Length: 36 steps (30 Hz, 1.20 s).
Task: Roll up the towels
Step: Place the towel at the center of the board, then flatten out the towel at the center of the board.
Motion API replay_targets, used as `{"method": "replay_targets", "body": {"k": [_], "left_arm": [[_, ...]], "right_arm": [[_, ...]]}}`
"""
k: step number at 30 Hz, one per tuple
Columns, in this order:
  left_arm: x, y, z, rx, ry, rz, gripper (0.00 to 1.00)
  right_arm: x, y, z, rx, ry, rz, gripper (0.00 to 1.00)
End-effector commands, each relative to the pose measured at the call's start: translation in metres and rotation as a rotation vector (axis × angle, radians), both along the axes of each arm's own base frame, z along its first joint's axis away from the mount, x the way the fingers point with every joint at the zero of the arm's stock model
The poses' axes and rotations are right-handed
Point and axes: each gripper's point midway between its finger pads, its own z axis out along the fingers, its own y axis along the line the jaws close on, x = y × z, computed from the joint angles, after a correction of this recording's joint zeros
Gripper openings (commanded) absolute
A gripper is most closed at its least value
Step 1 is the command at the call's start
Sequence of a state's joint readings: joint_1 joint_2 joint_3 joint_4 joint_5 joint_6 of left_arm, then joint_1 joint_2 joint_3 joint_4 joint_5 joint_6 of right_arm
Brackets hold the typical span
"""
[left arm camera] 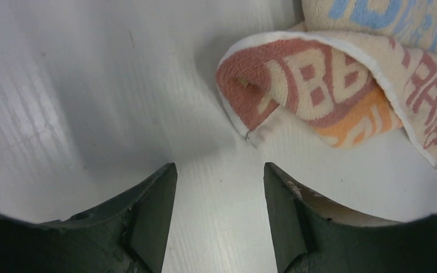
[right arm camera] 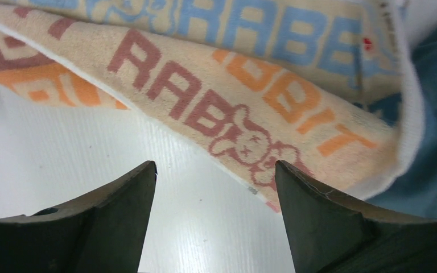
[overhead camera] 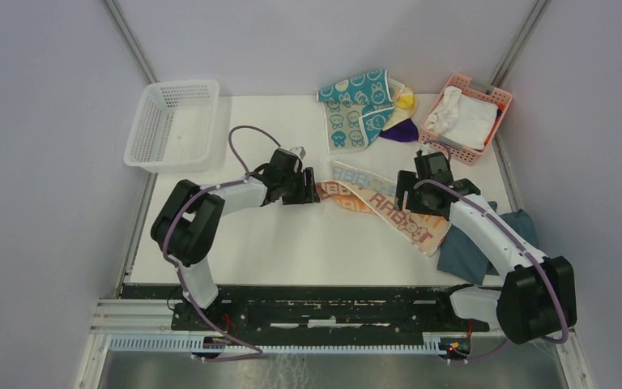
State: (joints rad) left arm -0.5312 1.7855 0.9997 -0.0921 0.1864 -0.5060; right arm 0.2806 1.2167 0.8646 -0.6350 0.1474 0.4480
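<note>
Peach towel runs far-left to near-right (left end curled).

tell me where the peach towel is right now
In the top view the peach towel lies mid-table, a little right of centre, stretched between the left gripper and the right gripper, its right end reaching the blue-grey cloth.

The lettered towel is laid mid-table between the left gripper and the right gripper, with the towel heap set behind it, flanked by a left basket and a right basket.
</note>
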Motion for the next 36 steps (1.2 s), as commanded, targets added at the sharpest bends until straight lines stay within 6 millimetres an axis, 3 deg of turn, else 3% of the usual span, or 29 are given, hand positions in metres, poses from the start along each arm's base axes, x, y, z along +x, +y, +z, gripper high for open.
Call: {"method": "replay_targets", "body": {"k": [1, 9, 12, 17, 23, 27, 33, 36], "left_arm": [[0.02, -0.013, -0.004, -0.017, -0.042, 0.01, 0.63], [0.028, -0.02, -0.035, 0.018, -0.008, 0.022, 0.52], [0.027, -0.018, -0.043, 0.028, -0.002, 0.039, 0.4], [0.033, -0.01, -0.035, 0.057, -0.05, 0.065, 0.05], [0.041, 0.018, 0.009, 0.161, -0.163, 0.111, 0.03], [0.046, 0.062, 0.058, 0.354, -0.269, 0.174, 0.03], [0.025, 0.133, 0.123, 0.636, -0.38, 0.231, 0.03], [0.01, 0.146, 0.15, 0.671, -0.436, 0.206, 0.03]], "right_arm": [[0.013, 0.034, -0.006, 0.141, 0.002, 0.086, 0.84], [0.017, 0.051, -0.024, 0.207, 0.057, 0.112, 0.84], [0.018, 0.053, -0.025, 0.212, 0.057, 0.122, 0.84], [0.018, 0.06, -0.03, 0.215, 0.075, 0.157, 0.83], [0.018, 0.079, -0.028, 0.214, 0.083, 0.227, 0.81], [0.02, 0.09, -0.026, 0.213, 0.082, 0.26, 0.81], [0.024, 0.099, -0.026, 0.221, 0.082, 0.282, 0.81], [0.026, 0.101, -0.029, 0.222, 0.089, 0.283, 0.81]]}}
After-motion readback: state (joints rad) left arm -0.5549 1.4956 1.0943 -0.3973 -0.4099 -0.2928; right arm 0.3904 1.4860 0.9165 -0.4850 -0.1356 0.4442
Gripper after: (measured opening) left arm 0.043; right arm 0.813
